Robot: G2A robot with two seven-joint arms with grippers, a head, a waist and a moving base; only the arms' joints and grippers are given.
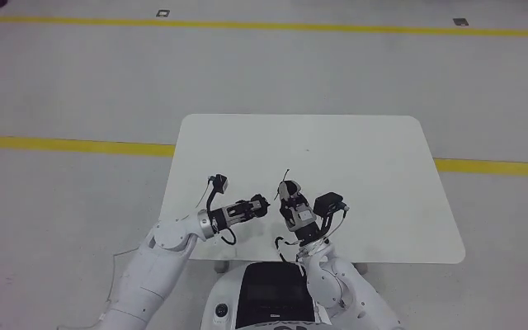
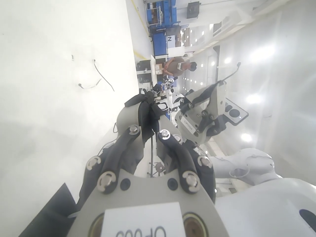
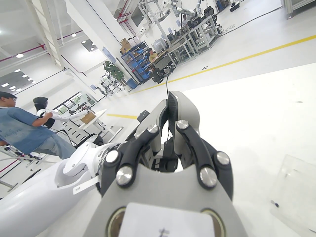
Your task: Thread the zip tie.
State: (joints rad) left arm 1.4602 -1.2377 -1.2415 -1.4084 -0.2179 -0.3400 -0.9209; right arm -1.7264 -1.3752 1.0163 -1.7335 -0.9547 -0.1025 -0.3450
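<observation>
White table [image 1: 371, 165], two pincers: right pincer [image 3: 168, 104] clamps one zip tie [image 3: 167, 85]; left pincer [image 2: 145, 102] closed narrow.

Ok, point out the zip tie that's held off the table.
The black zip tie pinched in the right gripper, its strap sticking up past the fingertips. No other tie can be seen on the table.

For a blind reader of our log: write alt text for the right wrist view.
The right gripper is shut on a thin black zip tie, whose end sticks up out of its grip. Behind it lie a white table and a workshop floor marked with a yellow line.
</observation>
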